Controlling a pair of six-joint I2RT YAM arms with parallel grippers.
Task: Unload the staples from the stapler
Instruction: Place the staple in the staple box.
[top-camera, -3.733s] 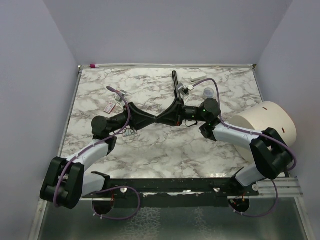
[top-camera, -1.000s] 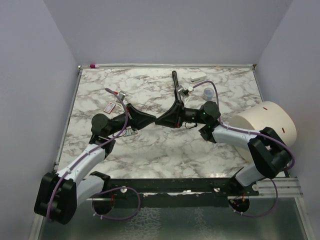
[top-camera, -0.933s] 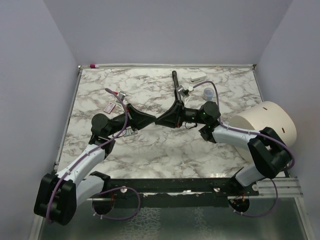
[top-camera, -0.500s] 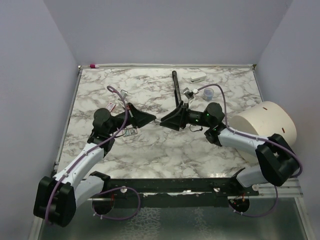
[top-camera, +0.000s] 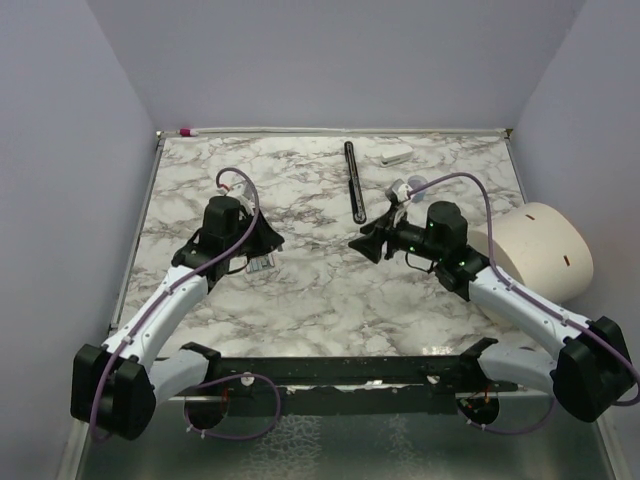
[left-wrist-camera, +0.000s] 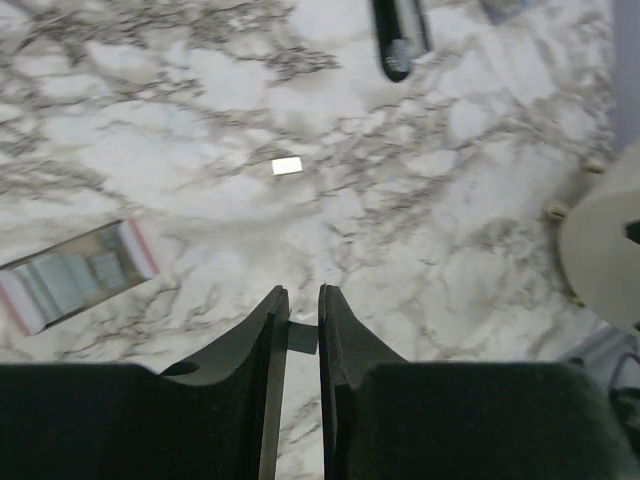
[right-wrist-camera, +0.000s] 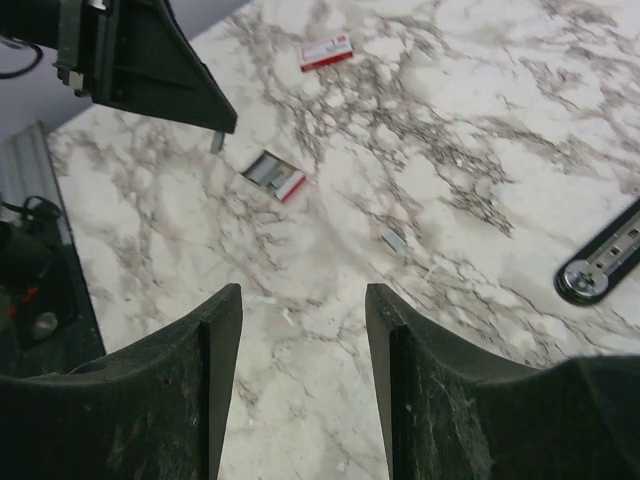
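The stapler (top-camera: 352, 180) is a thin black bar lying flat at the back middle of the table. Its near end shows in the left wrist view (left-wrist-camera: 398, 40) and the right wrist view (right-wrist-camera: 605, 262). My left gripper (left-wrist-camera: 303, 292) is shut on a small grey strip of staples (left-wrist-camera: 303, 336) and holds it above the table. That strip hangs from the gripper's tip in the right wrist view (right-wrist-camera: 217, 141). Another short strip of staples lies loose on the marble (left-wrist-camera: 287, 166), also seen in the right wrist view (right-wrist-camera: 394, 239). My right gripper (right-wrist-camera: 303, 300) is open and empty, near the stapler's end.
A clear staple box with red ends (top-camera: 262, 263) lies by the left gripper. A red-and-white packet (right-wrist-camera: 326, 52) lies farther left. A white roll (top-camera: 540, 250) stands at the right edge. A small cup (top-camera: 415, 186) and a white object (top-camera: 397, 156) sit at the back.
Both grippers have drawn apart from the middle, the left one to the left and the right one to the right. The stapler still lies on the table.
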